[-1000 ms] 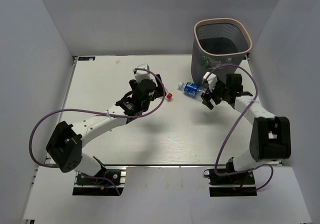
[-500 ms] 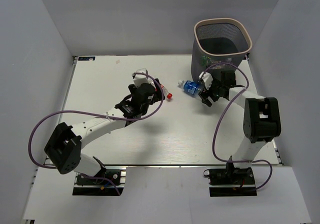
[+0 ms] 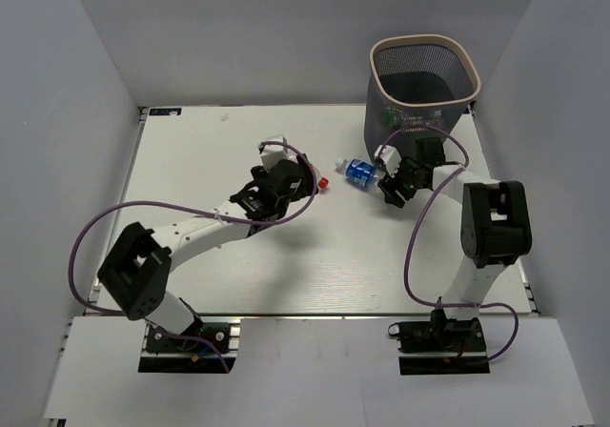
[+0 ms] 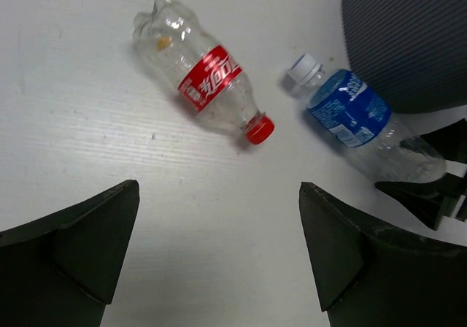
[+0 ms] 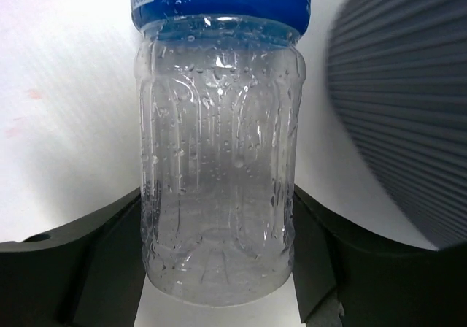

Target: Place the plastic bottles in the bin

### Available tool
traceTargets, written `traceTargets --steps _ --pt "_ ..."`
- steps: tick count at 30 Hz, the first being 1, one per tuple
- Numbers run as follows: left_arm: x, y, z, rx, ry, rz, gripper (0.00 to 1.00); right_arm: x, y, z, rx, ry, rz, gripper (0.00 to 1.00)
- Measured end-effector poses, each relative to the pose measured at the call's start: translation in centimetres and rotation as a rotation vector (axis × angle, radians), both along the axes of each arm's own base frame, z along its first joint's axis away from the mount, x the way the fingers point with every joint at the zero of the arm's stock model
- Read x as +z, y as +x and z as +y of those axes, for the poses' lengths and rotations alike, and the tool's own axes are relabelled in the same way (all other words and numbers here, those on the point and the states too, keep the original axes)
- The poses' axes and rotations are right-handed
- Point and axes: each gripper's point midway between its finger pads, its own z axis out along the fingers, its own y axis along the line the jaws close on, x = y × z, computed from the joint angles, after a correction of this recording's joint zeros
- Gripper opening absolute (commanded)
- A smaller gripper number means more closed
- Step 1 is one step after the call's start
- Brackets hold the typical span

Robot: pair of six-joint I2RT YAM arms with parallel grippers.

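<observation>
Though it lies flat on the desk (image 3: pixel 191 151), the blue-label bottle (image 3: pixel 362 171) has a clear heading: its long axis runs at a slant to the far edge, white cap toward the left edge and a touch toward the far one, clear ribbed base toward the right edge. It rests in the far right part of the desk, just beside the foot of the bin (image 3: pixel 419 89), whose dark mesh wall fills the right side of the right wrist view. The right gripper (image 3: pixel 383 177) has come in from the base end and clasps that clear base, one dark finger pressed to each side with no gap showing (the bottle sits on the surface, not lifted). The bin stands upright at the far right corner with its pale rim uppermost; something green shows low through the mesh, too small to tell what. Left of the blue-label bottle lies the red-label bottle (image 4: pixel 208 79), also on its side, its red cap pointing right so the two caps sit near each other without touching. The left gripper (image 4: pixel 219 188) hangs above the desk just short of that red cap, jaws spread wide and holding nothing.
</observation>
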Motion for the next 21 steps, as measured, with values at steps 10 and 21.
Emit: traceTargets --steps 10,21 --pt "-4.8 2.8 -1.9 0.152 0.024 0.205 1.00 3.8 -6.9 2.6 0.198 0.125 0.188 0.05" --pt "-2.9 0.8 2.4 0.301 -0.056 0.241 1.00 22.2 -7.1 4.9 0.168 0.317 -0.186 0.05"
